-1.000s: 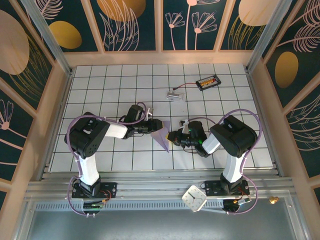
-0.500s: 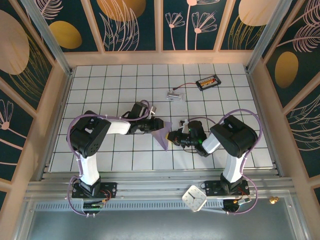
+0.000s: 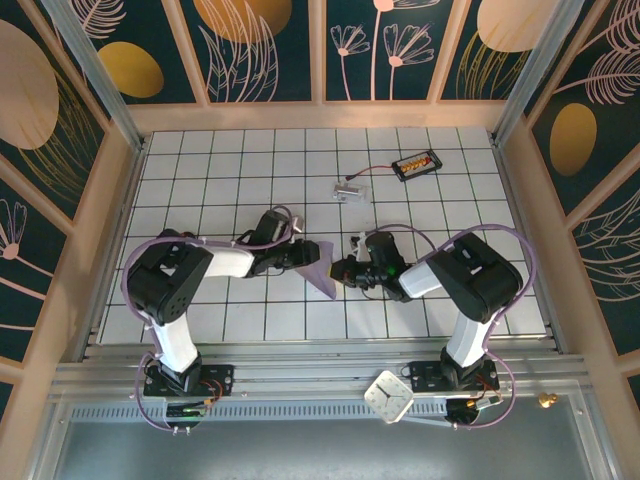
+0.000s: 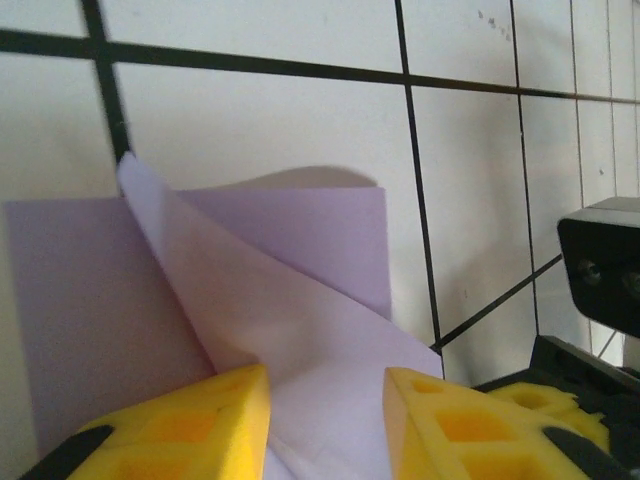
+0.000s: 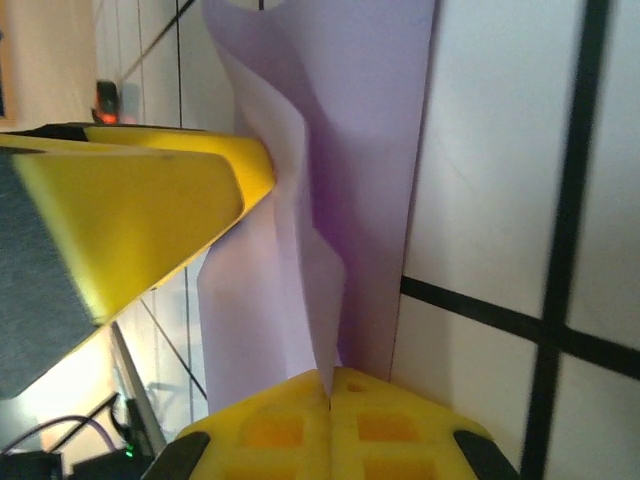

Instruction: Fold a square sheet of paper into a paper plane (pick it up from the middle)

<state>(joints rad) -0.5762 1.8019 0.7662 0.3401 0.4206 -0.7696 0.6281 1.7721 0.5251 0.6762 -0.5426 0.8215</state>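
The lavender square sheet of paper (image 3: 322,270) lies on the white tiles, folded into a pointed wedge with one flap standing up (image 4: 280,260). My left gripper (image 3: 305,256) comes in from the left. Its yellow fingers stand apart over the paper (image 4: 327,385), a flap running through the gap. My right gripper (image 3: 341,270) reaches in from the right and is shut on the thin edge of the raised flap (image 5: 330,375). In the right wrist view the paper (image 5: 350,150) rises away from the pinch, with a left finger (image 5: 150,190) close beside it.
A small clear plastic piece with a wire (image 3: 348,190) and a black holder with orange cells (image 3: 416,164) lie farther back. A white clock-like square (image 3: 388,396) rests on the front rail. Wooden walls enclose the tiled table (image 3: 200,180).
The right gripper has shifted slightly left and away, its arm stretching out, still pinching the paper. The left gripper has stayed at the paper, its arm settling a little to the left.
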